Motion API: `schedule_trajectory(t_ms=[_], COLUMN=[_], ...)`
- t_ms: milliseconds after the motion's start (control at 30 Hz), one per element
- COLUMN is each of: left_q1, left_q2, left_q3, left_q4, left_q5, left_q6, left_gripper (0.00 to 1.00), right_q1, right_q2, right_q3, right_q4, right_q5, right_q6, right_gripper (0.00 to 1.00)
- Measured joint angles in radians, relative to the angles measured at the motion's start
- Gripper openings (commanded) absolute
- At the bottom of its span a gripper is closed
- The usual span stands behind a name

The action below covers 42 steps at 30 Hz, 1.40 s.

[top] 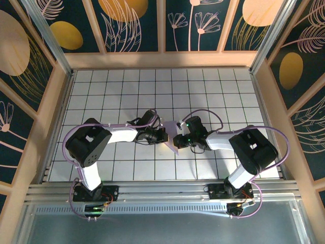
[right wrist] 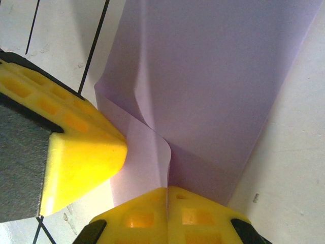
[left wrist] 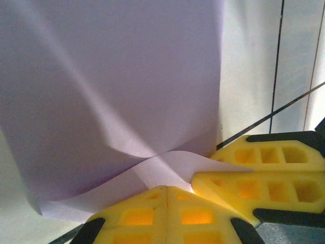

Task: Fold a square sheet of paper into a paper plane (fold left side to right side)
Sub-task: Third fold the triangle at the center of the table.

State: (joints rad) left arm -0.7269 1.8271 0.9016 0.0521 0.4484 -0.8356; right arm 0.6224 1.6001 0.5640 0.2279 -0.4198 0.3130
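The square sheet of paper (top: pixel 169 127), plain lavender, lies at the middle of the gridded table between both grippers, with one flap lifted and curled. My right gripper (top: pixel 177 138) is shut on that flap. In the right wrist view the paper (right wrist: pixel 218 76) bends and its edge runs straight into the closed seam of the right gripper (right wrist: pixel 167 189). My left gripper (top: pixel 163 135) is shut, and in the left wrist view the left gripper (left wrist: pixel 167 188) touches the curled flap of the paper (left wrist: pixel 127 76) with its closed tips. The right fingers (left wrist: pixel 264 173) sit beside it, and one of the left fingers (right wrist: pixel 86 147) leans against the flap.
The white tiled table (top: pixel 127 86) is boxed in by wooden walls on the left, right and far sides. An aluminium rail (top: pixel 162 195) runs along the near edge by the arm bases. Both arms reach inward, their cables arching above them.
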Motion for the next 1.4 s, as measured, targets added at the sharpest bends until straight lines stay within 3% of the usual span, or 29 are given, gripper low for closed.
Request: schedule_trajectory(t_ms=[733,1233,1400], left_q1=[0.0,0.0,0.0], left_q2=[-0.005,-0.011,-0.011], left_q3=[-0.034,-0.058,-0.058], left_q4=[0.012,0.052,0.052], left_q5=[-0.019,-0.022,-0.023], left_q6=[0.0,0.0,0.0], left_gripper=[0.01,0.0,0.01], right_q1=[0.0,-0.027,-0.065], right_q2=[0.001,-0.047,-0.135], right_q3=[0.001,0.031,0.031], right_q4=[0.0,-0.056,-0.102], right_q5=[0.0,-0.008,-0.012], right_q6=[0.0,0.039,0.042], right_gripper=[0.0,0.33,0.37])
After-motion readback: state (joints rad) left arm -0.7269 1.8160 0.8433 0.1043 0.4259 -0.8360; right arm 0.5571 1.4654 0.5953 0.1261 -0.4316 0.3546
